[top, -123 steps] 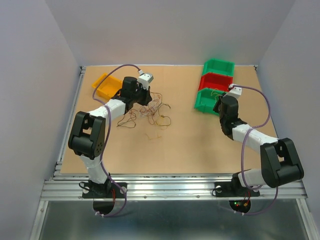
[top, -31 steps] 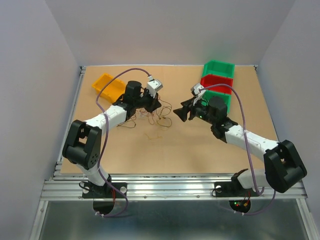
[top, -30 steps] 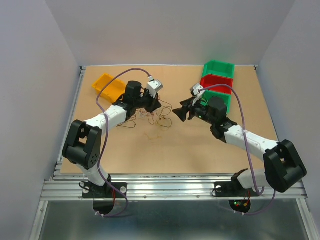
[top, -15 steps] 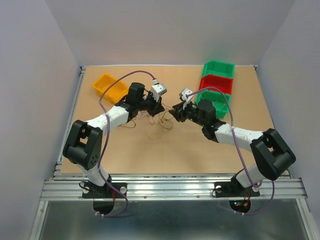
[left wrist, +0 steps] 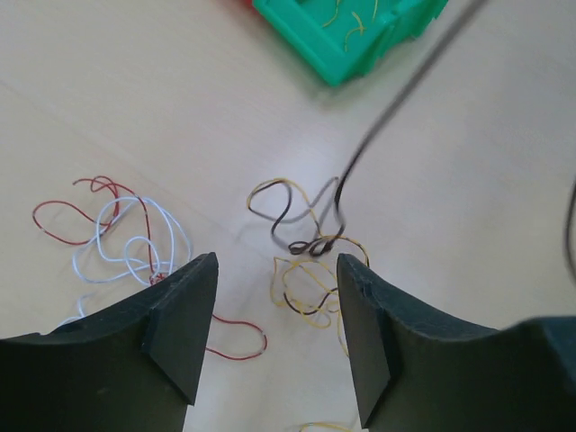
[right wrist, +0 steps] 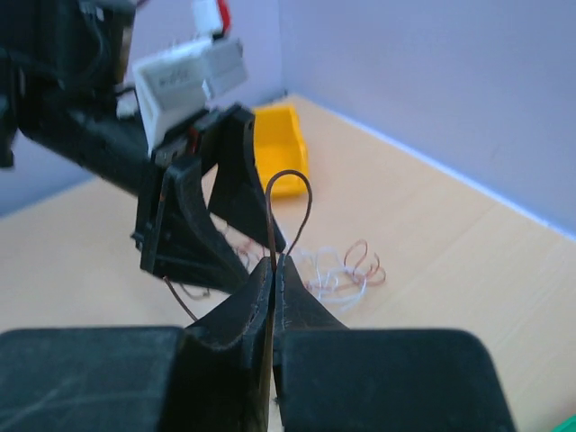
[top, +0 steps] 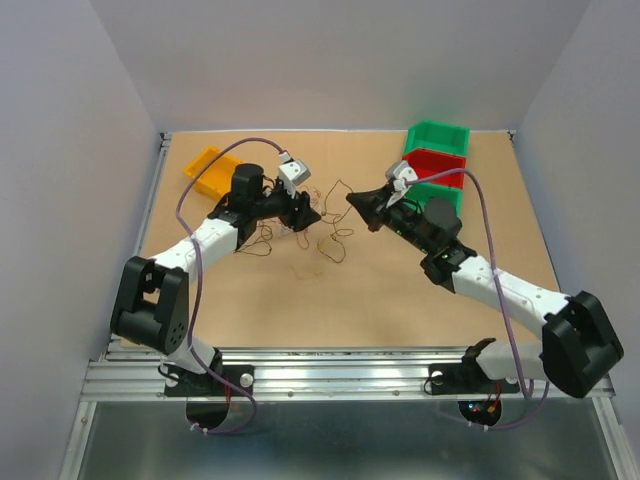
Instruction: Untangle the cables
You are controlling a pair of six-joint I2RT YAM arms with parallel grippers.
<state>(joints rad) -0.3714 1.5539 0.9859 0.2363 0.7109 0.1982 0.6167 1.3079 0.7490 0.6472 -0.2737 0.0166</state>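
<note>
Right wrist: wire pinched

My right claw (right wrist: pixel 273 270) clamps one thin dark wire (right wrist: pixel 289 172), looped above its tips. Left wrist shows yellow-brown curly cables (left wrist: pixel 315 245) lying at twelve o'clock of my wide-open left claw (left wrist: pixel 275 301).

Changes over the last second: the grippers have swapped states.
Left gripper (left wrist: pixel 274 281), formerly shut, now spread open and drawn back leftward; right gripper (right wrist: pixel 273 270), formerly open, now pinched on a dark brown wire (right wrist: pixel 290 175), raised from the cables (left wrist: pixel 306 274).
</note>
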